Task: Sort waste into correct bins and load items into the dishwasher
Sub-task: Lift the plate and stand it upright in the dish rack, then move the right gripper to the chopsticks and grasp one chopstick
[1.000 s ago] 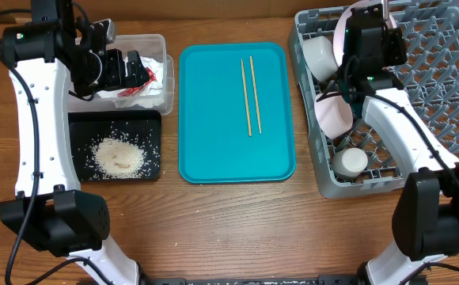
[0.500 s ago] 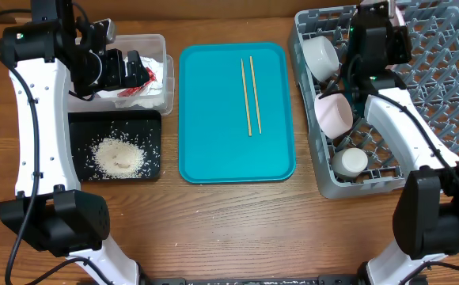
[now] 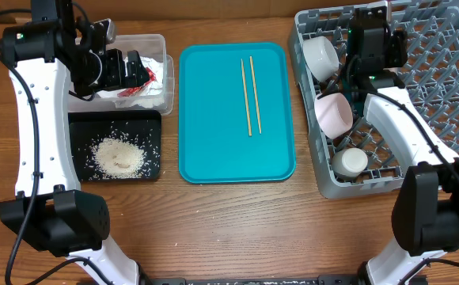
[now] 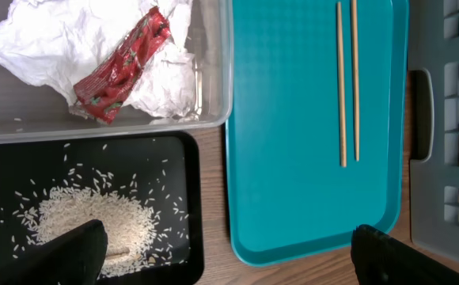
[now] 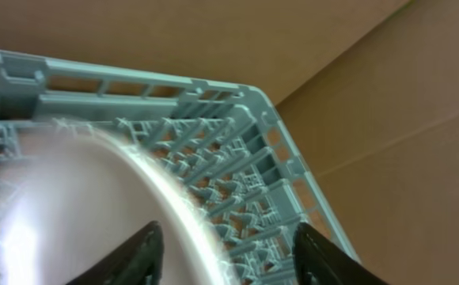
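My right gripper (image 3: 369, 36) hangs over the back left part of the grey dishwasher rack (image 3: 443, 79). In the right wrist view its jaws stand apart around the rim of the pink plate (image 5: 71, 206), which stands on edge among the pegs (image 5: 237, 198). A white bowl, a pink bowl and a white cup (image 3: 348, 162) sit along the rack's left side. My left gripper (image 3: 123, 70) is open and empty above the clear tub (image 3: 154, 43), which holds the red wrapper (image 4: 119, 71) and the crumpled napkin (image 4: 39, 47). Rice (image 4: 87, 222) lies in the black tray (image 4: 194, 198). Both chopsticks (image 3: 250, 95) lie on the teal tray (image 3: 214, 111).
The teal tray fills the middle of the wooden table (image 3: 237, 229) between the two bins and the rack. A brown cardboard wall (image 5: 214, 39) stands right behind the rack's back edge.
My right gripper has lowered the plate a little further into the rack and opened its jaws off it. The left arm has not moved.
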You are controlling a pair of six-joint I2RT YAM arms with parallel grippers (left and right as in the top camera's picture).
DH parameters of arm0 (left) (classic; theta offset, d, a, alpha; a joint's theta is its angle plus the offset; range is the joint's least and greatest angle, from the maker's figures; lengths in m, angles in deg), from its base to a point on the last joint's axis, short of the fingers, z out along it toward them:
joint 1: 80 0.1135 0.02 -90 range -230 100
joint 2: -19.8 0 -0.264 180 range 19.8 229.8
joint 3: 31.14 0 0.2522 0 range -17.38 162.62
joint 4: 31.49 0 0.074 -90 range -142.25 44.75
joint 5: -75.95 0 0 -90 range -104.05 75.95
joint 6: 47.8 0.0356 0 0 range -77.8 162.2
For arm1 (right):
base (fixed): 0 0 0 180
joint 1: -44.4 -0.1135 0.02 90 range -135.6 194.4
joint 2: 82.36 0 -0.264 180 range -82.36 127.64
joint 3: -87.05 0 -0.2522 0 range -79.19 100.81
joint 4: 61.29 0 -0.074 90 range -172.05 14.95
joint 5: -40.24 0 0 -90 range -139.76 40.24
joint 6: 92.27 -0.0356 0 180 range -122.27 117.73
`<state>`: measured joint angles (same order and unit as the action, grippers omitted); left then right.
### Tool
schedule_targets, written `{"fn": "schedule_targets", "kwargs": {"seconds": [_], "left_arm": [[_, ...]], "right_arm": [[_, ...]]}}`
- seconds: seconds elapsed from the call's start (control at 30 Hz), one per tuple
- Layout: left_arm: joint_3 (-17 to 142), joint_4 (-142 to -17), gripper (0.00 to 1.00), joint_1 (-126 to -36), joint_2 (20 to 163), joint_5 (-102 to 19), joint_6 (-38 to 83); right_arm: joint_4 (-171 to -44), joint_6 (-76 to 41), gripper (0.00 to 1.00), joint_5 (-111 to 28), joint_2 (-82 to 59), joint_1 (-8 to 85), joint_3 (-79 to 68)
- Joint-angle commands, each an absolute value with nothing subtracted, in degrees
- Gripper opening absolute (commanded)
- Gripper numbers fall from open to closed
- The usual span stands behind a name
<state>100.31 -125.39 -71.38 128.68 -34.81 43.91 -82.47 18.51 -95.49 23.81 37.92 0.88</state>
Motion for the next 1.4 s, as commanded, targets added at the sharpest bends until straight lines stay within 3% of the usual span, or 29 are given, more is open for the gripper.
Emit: {"fn": "schedule_targets", "kwargs": {"seconds": [0.0, 0.3, 0.47, 0.53, 0.6, 0.67, 0.7, 0.73, 0.77, 1.07, 1.2, 1.37], "left_arm": [[101.47, -125.30, 1.00, -71.67, 128.55, -34.41, 45.01], [101.47, -125.30, 0.99, -71.67, 128.55, -34.41, 45.01], [101.47, -125.30, 1.00, -71.67, 128.55, -34.41, 45.01], [101.47, -125.30, 1.00, -71.67, 128.55, -34.41, 45.01], [101.47, -125.30, 1.00, -71.67, 128.55, -34.41, 45.01], [101.47, -125.30, 1.00, -71.67, 128.55, -34.41, 45.01], [101.47, -125.30, 1.00, -71.67, 128.55, -34.41, 45.01], [101.47, -125.30, 1.00, -71.67, 128.55, -34.41, 45.01], [101.47, -125.30, 1.00, -71.67, 128.55, -34.41, 45.01], [101.47, -125.30, 1.00, -71.67, 128.55, -34.41, 45.01], [101.47, -125.30, 1.00, -71.67, 128.55, -34.41, 45.01], [101.47, -125.30, 1.00, -71.67, 128.55, -34.41, 45.01]], "right_arm": [[-82.04, 13.33, 0.61, -93.13, 24.31, 37.72, 1.01], [-83.17, 10.92, 0.64, -91.98, 22.97, 37.24, 2.56], [-92.90, 4.87, 0.64, -77.79, 18.30, 35.78, 6.85], [-96.66, 1.52, 0.74, -68.46, 16.09, 35.39, 7.94], [-98.74, -2.39, 0.92, -56.07, 13.84, 35.34, 8.05], [-100.14, -6.96, 0.99, -43.10, 12.26, 35.36, 8.05], [-100.29, -11.37, 0.98, -33.16, 11.76, 35.36, 8.05], [-99.92, -15.74, 0.84, -28.09, 11.78, 35.30, 8.05], [-99.72, -19.15, 0.80, -25.42, 12.18, 34.93, 8.05], [-105.51, -19.94, 0.77, -51.61, 18.49, 16.70, 8.49], [-109.97, -19.92, 0.87, -61.49, 22.73, 10.58, 11.26], [-116.16, -20.62, 1.00, -57.00, 28.85, 8.94, 13.58]]}}
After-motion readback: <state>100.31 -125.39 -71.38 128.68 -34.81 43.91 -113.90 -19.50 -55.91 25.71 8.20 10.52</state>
